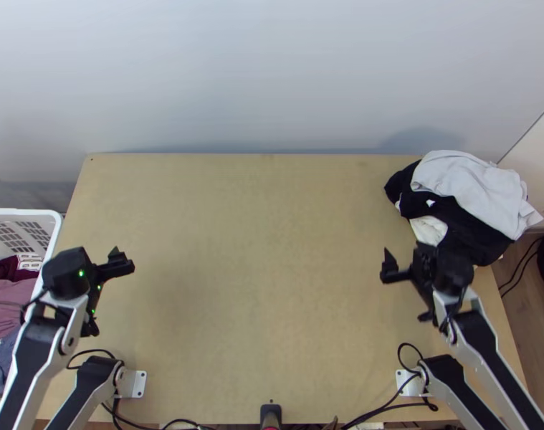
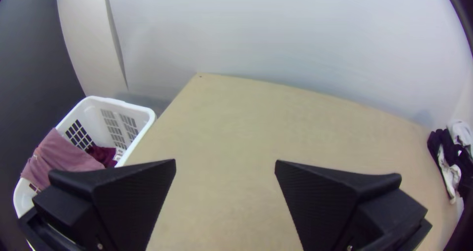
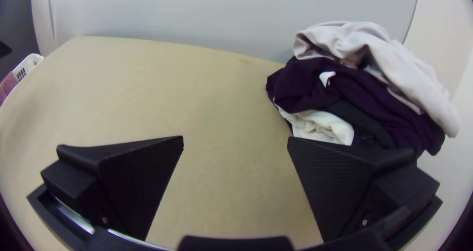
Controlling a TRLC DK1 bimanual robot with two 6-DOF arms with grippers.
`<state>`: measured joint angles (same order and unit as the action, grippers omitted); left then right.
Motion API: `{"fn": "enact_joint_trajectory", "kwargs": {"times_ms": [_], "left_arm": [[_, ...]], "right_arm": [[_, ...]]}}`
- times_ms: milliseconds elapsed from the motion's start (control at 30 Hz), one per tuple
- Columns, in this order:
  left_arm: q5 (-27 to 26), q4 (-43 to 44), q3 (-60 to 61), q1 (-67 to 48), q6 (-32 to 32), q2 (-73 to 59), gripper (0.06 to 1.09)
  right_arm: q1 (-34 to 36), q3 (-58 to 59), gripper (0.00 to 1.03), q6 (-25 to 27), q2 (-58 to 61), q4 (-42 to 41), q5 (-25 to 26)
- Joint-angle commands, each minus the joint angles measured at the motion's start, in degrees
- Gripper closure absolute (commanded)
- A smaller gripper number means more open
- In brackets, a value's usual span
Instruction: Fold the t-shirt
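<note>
Garments (image 1: pixel 461 222), several, bunched in a heap over the far right corner of the light wooden surface (image 1: pixel 264 287): pale grey piece (image 1: pixel 472 186) uppermost, dark pieces beneath, white cloth (image 1: pixel 429 229) at the near side. Which piece is the t-shirt, one cannot tell. White basket (image 1: pixel 58 222), beside the left edge, holding pink (image 1: pixel 6 304) and maroon (image 1: pixel 5 268) clothing. Left claw (image 1: pixel 110 294), above the left part, spread wide, nothing gripped. Right claw (image 1: pixel 406 292), near the heap, likewise wide and unladen.
</note>
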<state>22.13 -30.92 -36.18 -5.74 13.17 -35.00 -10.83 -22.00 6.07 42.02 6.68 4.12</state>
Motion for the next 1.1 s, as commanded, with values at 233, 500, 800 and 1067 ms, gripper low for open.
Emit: {"fn": "enact_joint_trajectory", "kwargs": {"times_ms": [233,500,800,1067], "left_arm": [[3.53,24.94,26.69,5.83,-12.55,17.34,0.10],[2.83,23.27,33.28,6.18,-11.06,29.73,0.10],[1.16,22.74,33.20,4.95,-9.48,35.27,0.10],[1.16,22.48,33.20,5.12,-9.21,35.09,0.10]], "right_arm": [[-0.16,18.75,0.04,4.39,-34.02,1.32,3.44],[0.02,18.75,0.04,2.99,-35.08,1.58,3.09],[-0.24,18.66,0.04,2.99,-42.20,1.67,3.17],[-0.16,18.66,0.04,2.99,-42.11,1.67,3.09]]}}
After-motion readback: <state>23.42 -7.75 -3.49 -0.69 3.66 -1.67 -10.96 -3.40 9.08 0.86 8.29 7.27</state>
